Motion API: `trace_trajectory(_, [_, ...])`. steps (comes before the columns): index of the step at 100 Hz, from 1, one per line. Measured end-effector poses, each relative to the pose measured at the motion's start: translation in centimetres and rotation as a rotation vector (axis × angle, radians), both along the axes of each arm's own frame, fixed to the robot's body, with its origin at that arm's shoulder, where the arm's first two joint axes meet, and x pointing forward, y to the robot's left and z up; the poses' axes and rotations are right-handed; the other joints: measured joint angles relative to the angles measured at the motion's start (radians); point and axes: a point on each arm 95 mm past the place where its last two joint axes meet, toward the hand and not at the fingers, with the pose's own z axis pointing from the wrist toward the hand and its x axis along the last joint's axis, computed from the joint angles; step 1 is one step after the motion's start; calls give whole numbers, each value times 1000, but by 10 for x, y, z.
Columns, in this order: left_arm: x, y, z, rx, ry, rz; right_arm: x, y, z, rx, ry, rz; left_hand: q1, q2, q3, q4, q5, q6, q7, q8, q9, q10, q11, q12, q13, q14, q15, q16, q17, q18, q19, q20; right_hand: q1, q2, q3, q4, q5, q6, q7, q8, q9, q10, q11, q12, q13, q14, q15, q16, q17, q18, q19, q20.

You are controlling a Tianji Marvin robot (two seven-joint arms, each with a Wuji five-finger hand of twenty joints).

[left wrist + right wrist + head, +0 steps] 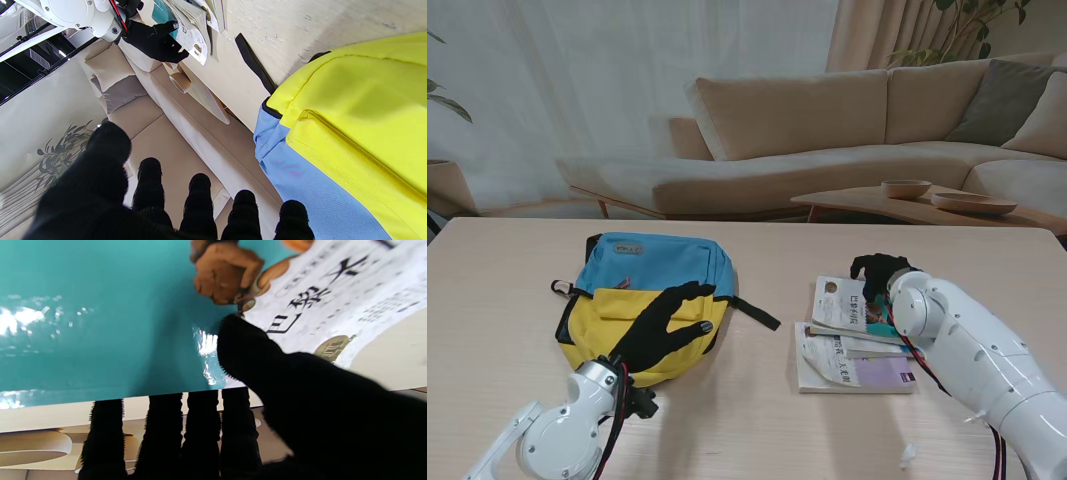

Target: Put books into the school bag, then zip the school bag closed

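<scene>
The blue and yellow school bag (652, 265) lies flat on the left of the table, also seen in the left wrist view (350, 116). My left hand (667, 322) hovers over its yellow front pocket, fingers (150, 186) spread and holding nothing. A stack of books (852, 350) lies on the right. My right hand (879, 272) grips the far edge of the top book, a teal cover with a white band (100, 323). Its thumb (247, 350) presses on the cover while the fingers go under the edge. The left wrist view shows that edge (193, 30) raised slightly.
A black strap (755, 312) trails from the bag toward the books. A small white scrap (908, 456) lies near my right forearm. Beyond the table's far edge stand a sofa (827, 130) and a low table with bowls (907, 188).
</scene>
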Motion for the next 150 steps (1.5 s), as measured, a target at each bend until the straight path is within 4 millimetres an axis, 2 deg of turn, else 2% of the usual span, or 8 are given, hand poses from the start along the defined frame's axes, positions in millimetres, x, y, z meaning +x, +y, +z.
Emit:
trace_trajectory(34, [0, 1, 0, 2, -5, 2, -10, 1, 1, 56, -62, -24, 0, 0, 0, 0, -1, 0, 0, 0, 0, 0, 0, 7, 0, 0, 0, 0, 0, 0, 0, 0, 1, 4, 1, 1, 358, -150, 105, 52, 117, -31, 102, -29, 90, 44, 26, -33, 46, 51, 15, 12])
trace_trajectory(56, [0, 1, 0, 3, -6, 2, -21, 3, 13, 109, -106, -42, 0, 0, 0, 0, -1, 0, 0, 0, 0, 0, 0, 7, 0, 0, 0, 0, 0, 0, 0, 0, -17, 2, 14, 9, 405, -190, 130, 140, 139, -57, 131, -5, 107, 47, 27, -16, 52, 60, 36, 31])
trace_trajectory(65, [-1, 1, 0, 3, -6, 2, -28, 4, 20, 137, -123, -52, 0, 0, 0, 0, -1, 0, 0, 0, 0, 0, 0, 7, 0, 0, 0, 0, 0, 0, 0, 0, -18, 4, 41, 12, 404, -190, 130, 200, 67, -55, 142, 4, 13, 33, -10, 6, 26, 49, 46, 38])
trace_trajectory(82, [-1, 0, 0, 2, -7, 3, -42, 8, 37, 136, -161, -32, 0, 0, 0, 0, -1, 0, 0, 0, 0, 0, 0, 7, 0, 0, 0, 0, 0, 0, 0, 0, -18, 15, 78, 26, 390, -185, 184, 237, 9, -25, 25, -162, 10, 28, -136, 34, 24, 29, 52, 49])
trace_trajectory(98, [-1, 1, 0, 2, -7, 3, -54, 7, 53, 184, -199, -23, 0, 0, 0, 0, -1, 0, 0, 0, 0, 0, 0, 7, 0, 0, 0, 0, 0, 0, 0, 0, -18, -10, 94, 78, 389, -172, 223, 250, 161, -2, -48, -248, 77, 50, -187, 0, 54, 27, 63, 50])
trace_trajectory(106, [-1, 1, 0, 1, -7, 2, -61, 7, 63, 209, -215, -18, 0, 0, 0, 0, -1, 0, 0, 0, 0, 0, 0, 7, 0, 0, 0, 0, 0, 0, 0, 0, -17, -24, 100, 91, 390, -157, 228, 297, 176, 27, -50, -249, 102, 65, -185, -16, 65, 27, 63, 51])
trace_trajectory(120, [-2, 1, 0, -1, -11, 3, -73, 8, 78, 244, -251, 0, 0, 0, 0, 0, -1, 0, 0, 0, 0, 0, 0, 7, 0, 0, 0, 0, 0, 0, 0, 0, -17, -42, 100, 180, 390, -140, 245, 377, 177, 70, -36, -226, 99, 83, -147, -16, 65, 27, 64, 59])
trace_trajectory(150, [-2, 1, 0, -15, -7, 4, -91, 15, 104, 299, -342, 42, 0, 0, 0, 0, -1, 0, 0, 0, 0, 0, 0, 7, 0, 0, 0, 0, 0, 0, 0, 0, -14, -51, 100, 312, 378, -131, 275, 499, 172, 101, 15, -194, 97, 90, -105, -28, 65, 40, 88, 62])
